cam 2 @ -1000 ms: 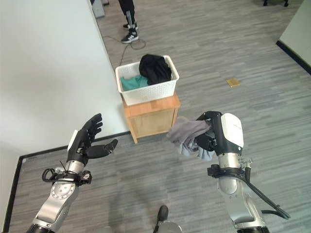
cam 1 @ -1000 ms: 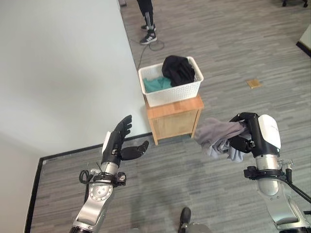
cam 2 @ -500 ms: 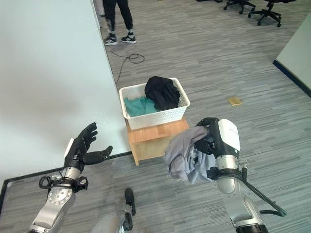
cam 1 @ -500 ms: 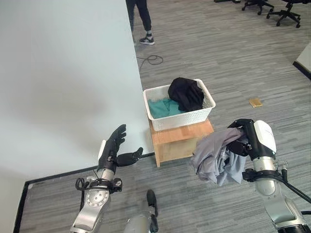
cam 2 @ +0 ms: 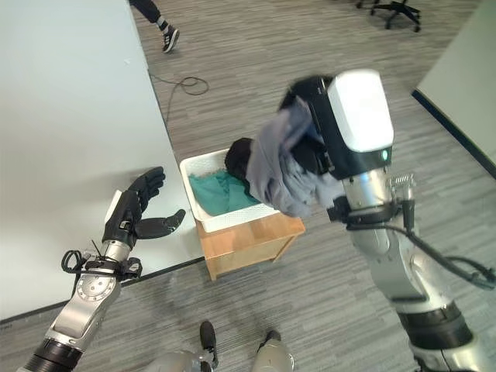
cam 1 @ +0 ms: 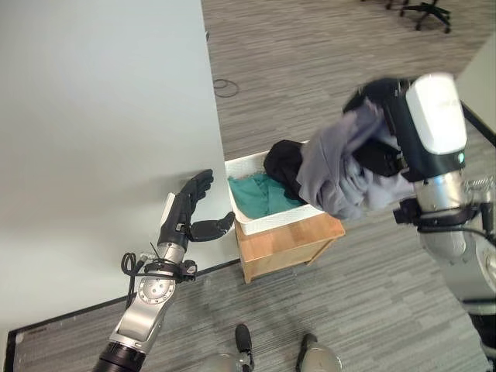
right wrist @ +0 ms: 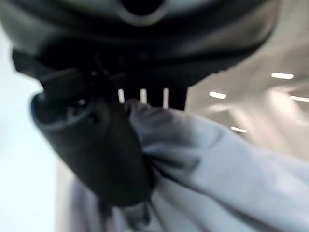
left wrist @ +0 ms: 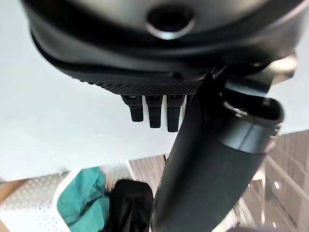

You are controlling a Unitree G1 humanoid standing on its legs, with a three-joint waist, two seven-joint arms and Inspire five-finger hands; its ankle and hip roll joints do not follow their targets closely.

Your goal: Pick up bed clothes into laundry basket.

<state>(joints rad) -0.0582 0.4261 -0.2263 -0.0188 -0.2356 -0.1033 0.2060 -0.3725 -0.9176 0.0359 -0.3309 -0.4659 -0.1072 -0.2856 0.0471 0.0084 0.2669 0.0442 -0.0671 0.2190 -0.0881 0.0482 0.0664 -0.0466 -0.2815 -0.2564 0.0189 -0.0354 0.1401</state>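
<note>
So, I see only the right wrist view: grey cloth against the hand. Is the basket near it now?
Observer: Yes. The white basket sits on a wooden cabinet, below the raised right hand.
Operator: Is the basket empty?
Observer: No, a teal cloth and a black garment lie in it.
Operator: And the left hand?
Observer: The left hand is open beside the white wall, holding nothing.
Operator: Does the cloth hang?
Observer: The grey cloth hangs from the right hand's fingers, in front of the basket.

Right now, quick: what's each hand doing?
Left hand: open, holding nothing.
Right hand: shut on the grey garment, raised above the laundry basket.
</note>
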